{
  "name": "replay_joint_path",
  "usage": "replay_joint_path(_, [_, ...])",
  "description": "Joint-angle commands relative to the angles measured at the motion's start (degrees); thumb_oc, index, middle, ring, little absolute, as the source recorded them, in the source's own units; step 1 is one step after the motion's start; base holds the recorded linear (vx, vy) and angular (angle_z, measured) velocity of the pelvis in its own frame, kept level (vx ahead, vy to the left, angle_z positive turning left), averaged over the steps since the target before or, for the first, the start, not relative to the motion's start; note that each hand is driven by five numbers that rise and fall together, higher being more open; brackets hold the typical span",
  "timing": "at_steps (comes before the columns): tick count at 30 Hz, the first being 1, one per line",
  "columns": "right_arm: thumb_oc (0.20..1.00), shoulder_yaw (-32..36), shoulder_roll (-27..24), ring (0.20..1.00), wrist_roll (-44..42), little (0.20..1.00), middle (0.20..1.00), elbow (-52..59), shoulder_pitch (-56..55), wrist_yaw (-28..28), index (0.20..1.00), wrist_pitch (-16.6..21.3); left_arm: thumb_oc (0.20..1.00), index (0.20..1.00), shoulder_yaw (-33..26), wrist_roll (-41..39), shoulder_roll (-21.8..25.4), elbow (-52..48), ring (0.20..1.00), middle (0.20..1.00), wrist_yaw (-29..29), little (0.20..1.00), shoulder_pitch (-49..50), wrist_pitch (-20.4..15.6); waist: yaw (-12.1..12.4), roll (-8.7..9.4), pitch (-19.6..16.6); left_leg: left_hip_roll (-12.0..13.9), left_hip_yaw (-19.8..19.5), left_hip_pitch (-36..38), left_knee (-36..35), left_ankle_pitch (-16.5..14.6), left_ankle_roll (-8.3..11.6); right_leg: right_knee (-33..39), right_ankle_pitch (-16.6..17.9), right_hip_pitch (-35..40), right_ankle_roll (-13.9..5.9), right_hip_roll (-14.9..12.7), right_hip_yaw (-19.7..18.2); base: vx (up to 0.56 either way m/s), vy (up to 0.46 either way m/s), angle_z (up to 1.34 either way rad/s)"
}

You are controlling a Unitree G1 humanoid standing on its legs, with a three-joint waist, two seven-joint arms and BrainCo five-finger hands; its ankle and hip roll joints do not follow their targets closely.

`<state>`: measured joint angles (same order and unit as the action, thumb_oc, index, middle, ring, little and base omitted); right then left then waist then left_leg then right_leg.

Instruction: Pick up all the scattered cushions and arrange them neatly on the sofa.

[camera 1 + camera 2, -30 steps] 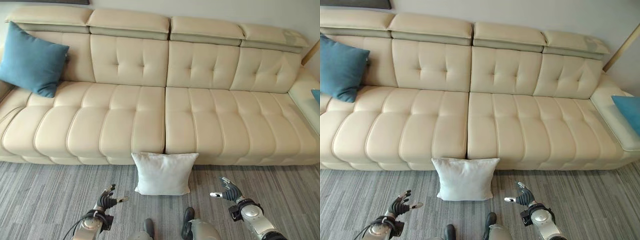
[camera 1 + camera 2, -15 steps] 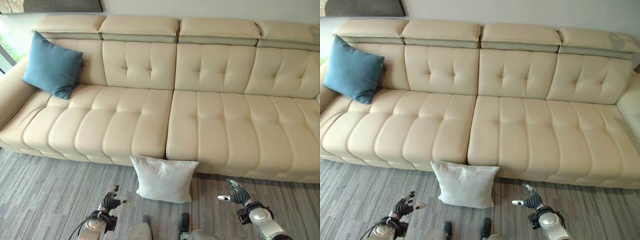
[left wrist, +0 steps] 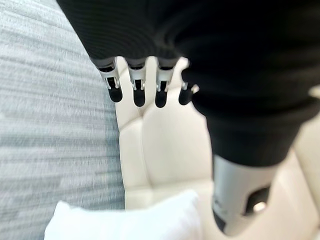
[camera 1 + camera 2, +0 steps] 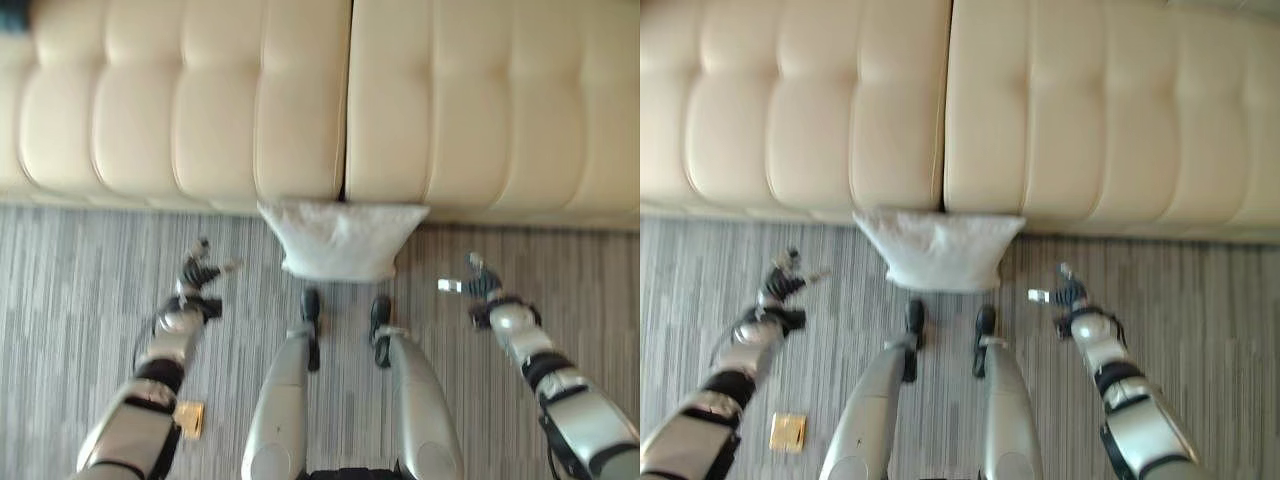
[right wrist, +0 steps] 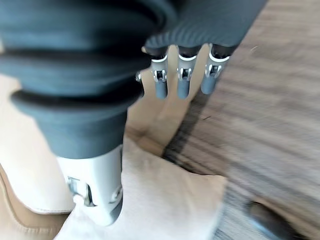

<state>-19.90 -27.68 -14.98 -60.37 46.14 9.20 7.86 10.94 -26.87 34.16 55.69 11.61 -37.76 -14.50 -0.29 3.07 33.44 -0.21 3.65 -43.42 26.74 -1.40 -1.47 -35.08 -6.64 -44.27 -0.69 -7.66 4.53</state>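
A white cushion [image 4: 340,238] leans on the floor against the front of the cream sofa [image 4: 200,110], just below the seam between two seat sections. My left hand [image 4: 197,275] hovers over the carpet to the cushion's left, fingers relaxed and holding nothing. My right hand [image 4: 474,285] hovers to the cushion's right, likewise open and apart from it. The left wrist view has the cushion [image 3: 130,222] past the straight fingers [image 3: 136,85]; the right wrist view has the cushion [image 5: 160,200] beyond its fingers [image 5: 182,80].
Grey striped carpet [image 4: 80,300] runs along the sofa front. A small tan square object [image 4: 189,419] lies on the carpet by my left arm. The sofa seat [image 4: 1090,110] spans the far side.
The camera has tipped down and drawn closer: the sofa back and the blue cushion have left the picture. Both hands have spread forward on either side of the white cushion.
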Motion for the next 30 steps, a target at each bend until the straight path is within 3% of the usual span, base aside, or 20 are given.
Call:
replay_joint_path(1, [1.000,-2.42,-3.12,1.000,-6.18,1.000,1.000,-2.74,-2.91,3.73,1.000,2.44,1.000,1.000,1.05,-3.70,-0.41,0.64,1.000,1.000,2.81,1.000,3.15,-3.99,-0.14,-0.06,-9.43,3.55,-1.54,-2.96,5.95,-6.38,3.61,-3.02,-7.20,-0.68,-2.70,0.03,-2.30,-0.15,0.008,0.05])
replay_joint_path(6, [1.000,-6.38,-1.85,1.000,-9.43,1.000,1.000,-3.27,9.08,5.99,1.000,3.16,1.000,1.000,4.47,-4.73,-0.54,5.19,1.000,1.000,3.86,1.000,-5.53,-3.43,-0.45,-0.30,-9.11,4.06,-1.58,-16.46,15.45,-8.98,2.99,-11.69,-9.45,-14.38,-1.96,-0.01,-4.32,-0.02,0.003,-0.03])
replay_joint_path(7, [1.000,-7.96,-0.47,1.000,-9.71,1.000,1.000,-3.74,12.91,6.94,1.000,3.13,1.000,1.000,7.27,-3.63,-0.94,6.07,1.000,1.000,4.17,1.000,-9.03,-2.82,-0.53,-0.69,-8.91,3.84,-1.86,-20.77,18.53,-9.78,2.62,-14.62,-10.08,-18.66,-1.73,0.16,-4.68,0.01,0.021,-0.19])
replay_joint_path(12, [1.000,-11.58,7.09,1.000,-10.96,1.000,1.000,-6.90,20.67,8.68,1.000,2.44,1.000,1.000,16.32,1.24,-4.52,10.28,1.000,1.000,4.67,1.000,-20.76,-0.51,-0.86,-1.89,-8.14,2.50,-2.31,-27.66,22.31,-10.09,2.19,-19.11,-11.20,-25.72,-1.14,0.51,-4.77,0.01,-0.009,0.02])
replay_joint_path(13, [0.956,-13.19,10.81,0.956,-11.32,0.956,0.956,-6.27,21.56,8.75,0.956,2.63,1.000,1.000,18.54,2.88,-6.19,10.22,1.000,1.000,5.47,1.000,-24.24,-0.16,-0.81,-2.25,-8.06,1.92,-2.56,-29.33,23.09,-9.99,2.10,-19.96,-11.18,-27.37,-0.94,0.76,-4.68,0.00,-0.042,0.07])
replay_joint_path(14, [0.200,-13.99,12.64,0.200,-11.83,0.200,0.200,-5.47,21.76,8.51,0.200,3.09,1.000,1.000,19.42,3.45,-7.05,9.75,1.000,1.000,5.90,1.000,-25.95,-0.21,-0.72,-2.32,-8.09,1.77,-2.73,-29.91,22.97,-9.78,2.12,-19.98,-11.14,-27.93,-0.85,0.82,-4.57,0.00,-0.034,0.06])
replay_joint_path(15, [0.200,-14.47,14.18,0.200,-12.72,0.200,0.200,-4.37,21.94,8.40,0.200,3.54,1.000,1.000,20.00,3.45,-7.42,9.23,1.000,1.000,6.31,1.000,-27.02,-0.52,-0.64,-2.43,-8.21,1.64,-2.79,-30.13,22.67,-9.53,2.16,-20.04,-11.05,-28.27,-0.80,0.88,-4.49,-0.01,-0.034,0.04])
replay_joint_path(16, [0.200,-14.63,15.49,0.200,-13.49,0.200,0.200,-2.77,21.74,8.34,0.200,4.27,0.200,0.200,20.27,4.11,-7.68,8.35,0.200,0.200,7.23,0.200,-27.72,-0.84,-0.61,-2.58,-8.31,1.50,-2.86,-30.30,22.44,-9.33,2.19,-20.01,-10.93,-28.51,-0.77,0.96,-4.47,0.00,-0.012,0.04])
replay_joint_path(20, [0.200,-14.37,17.04,0.200,-14.76,0.200,0.200,5.83,19.13,8.16,0.200,7.59,0.200,0.200,19.91,6.38,-6.60,-1.30,0.200,0.200,10.58,0.200,-26.63,-3.30,-0.44,-2.70,-9.05,1.33,-3.31,-29.49,21.40,-8.75,2.24,-19.27,-10.14,-27.90,-0.83,1.15,-4.17,-0.02,-0.025,0.07])
replay_joint_path(23, [0.200,-13.46,14.69,0.200,-10.25,0.200,0.200,14.62,15.56,8.64,0.200,9.12,0.200,0.200,18.06,9.14,-5.62,-11.59,0.200,0.200,12.42,0.200,-21.09,-5.00,-0.21,-2.55,-9.91,1.89,-3.48,-25.77,17.38,-7.88,2.61,-16.50,-8.95,-25.03,-1.33,1.28,-4.20,-0.05,0.015,0.03])
replay_joint_path(28, [0.200,-10.84,12.43,0.200,-6.24,0.200,0.200,23.97,9.57,8.56,0.200,9.36,0.200,0.200,14.85,10.92,-7.00,-21.30,0.200,0.200,12.48,0.200,-11.99,-5.41,-0.21,-2.21,-10.35,2.61,-3.45,-17.29,10.63,-6.52,3.26,-10.16,-7.23,-16.94,-2.09,1.28,-3.51,-0.03,-0.003,-0.03])
replay_joint_path(30, [0.200,-9.05,11.42,0.200,-4.40,0.200,0.200,31.34,3.79,6.90,0.200,9.29,0.200,0.200,13.02,11.91,-8.19,-27.72,0.200,0.200,11.00,0.200,-4.74,-5.78,-0.44,-1.60,-10.76,2.76,-3.27,-10.24,5.58,-5.57,3.63,-4.69,-5.84,-9.85,-2.53,1.41,-2.91,0.01,-0.011,-0.03])
